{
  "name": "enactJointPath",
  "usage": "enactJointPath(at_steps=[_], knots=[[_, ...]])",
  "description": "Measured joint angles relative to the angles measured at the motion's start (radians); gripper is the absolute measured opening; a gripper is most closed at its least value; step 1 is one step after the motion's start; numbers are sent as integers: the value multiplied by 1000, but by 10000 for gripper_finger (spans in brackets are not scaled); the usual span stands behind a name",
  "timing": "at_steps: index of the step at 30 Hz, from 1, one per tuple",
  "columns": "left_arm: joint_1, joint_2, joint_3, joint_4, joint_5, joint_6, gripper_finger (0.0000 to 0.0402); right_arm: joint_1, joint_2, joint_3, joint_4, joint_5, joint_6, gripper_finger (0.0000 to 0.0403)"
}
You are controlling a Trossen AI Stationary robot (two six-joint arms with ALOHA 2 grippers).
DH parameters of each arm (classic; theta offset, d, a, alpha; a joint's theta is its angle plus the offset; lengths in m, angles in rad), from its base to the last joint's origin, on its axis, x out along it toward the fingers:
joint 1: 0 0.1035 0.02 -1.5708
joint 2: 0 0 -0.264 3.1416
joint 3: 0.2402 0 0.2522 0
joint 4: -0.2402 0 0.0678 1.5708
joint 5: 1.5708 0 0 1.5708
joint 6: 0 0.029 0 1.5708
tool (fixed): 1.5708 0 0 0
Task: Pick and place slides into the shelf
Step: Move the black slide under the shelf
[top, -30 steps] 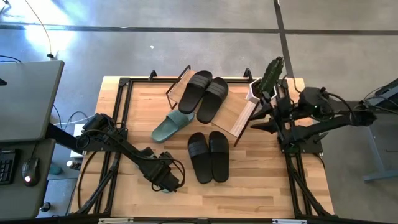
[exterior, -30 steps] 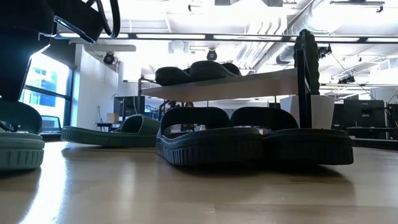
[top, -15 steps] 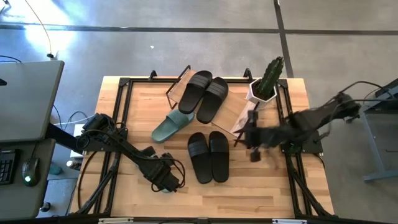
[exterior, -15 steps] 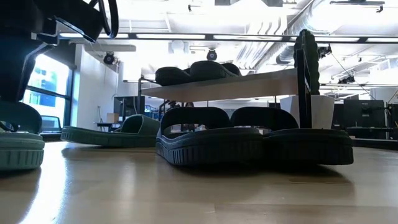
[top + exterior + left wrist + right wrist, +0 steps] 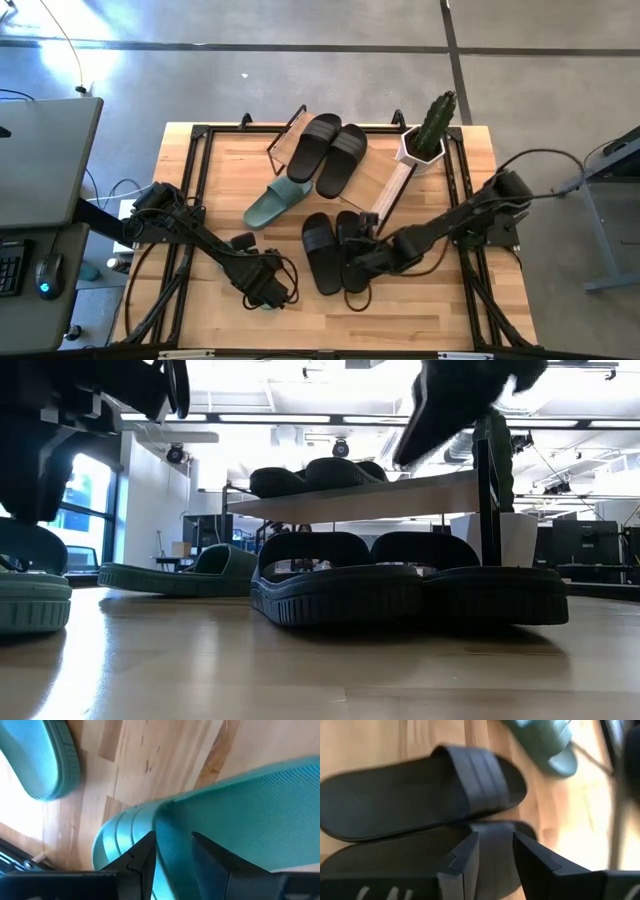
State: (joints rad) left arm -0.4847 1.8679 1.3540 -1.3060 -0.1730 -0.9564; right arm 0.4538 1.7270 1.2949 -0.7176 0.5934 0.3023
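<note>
One green slide (image 5: 30, 600) rests sole-down on the table near its left front, mostly hidden under my left gripper (image 5: 268, 292), which is partly open above it. Another green slide (image 5: 272, 205) lies by the shelf (image 5: 375, 180), its toe end at the shelf's edge. One black pair (image 5: 330, 150) sits on the shelf's plank. A second black pair (image 5: 320, 250) lies side by side on the table. My right gripper (image 5: 350, 262) hangs open above this pair, well clear of it in the low view (image 5: 430, 430). My left gripper comes from above, pointing steeply down, and has nothing between its two parted fingers, with the slide below them. The slide stays flat with its sole on the table (image 5: 30, 622).
A cactus in a white pot (image 5: 425, 135) stands at the table's far right corner beside the shelf. Black frame rails run along the table's left edge (image 5: 185, 200) and right edge (image 5: 470, 270). A grey desk with a screen (image 5: 40, 160) is left of the table.
My right gripper has swung from beside the cactus at the table's right edge toward the left and down, tipping downward, and now hangs over the black pair on the table. My left gripper has rolled on the spot above the green slide, which has not moved.
</note>
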Motion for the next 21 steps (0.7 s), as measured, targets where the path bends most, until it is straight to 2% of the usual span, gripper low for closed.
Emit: enactJointPath(at_steps=[9, 16, 21], knots=[[0, 0, 0, 4, -49, 18, 108, 14, 118, 0, -13, 6, 38, 110], [0, 0, 0, 4, -49, 18, 108, 6, 134, 0, -53, 58, 38, 110], [0, 0, 0, 7, -51, 18, 108, -10, 134, 0, -79, 33, 38, 110]])
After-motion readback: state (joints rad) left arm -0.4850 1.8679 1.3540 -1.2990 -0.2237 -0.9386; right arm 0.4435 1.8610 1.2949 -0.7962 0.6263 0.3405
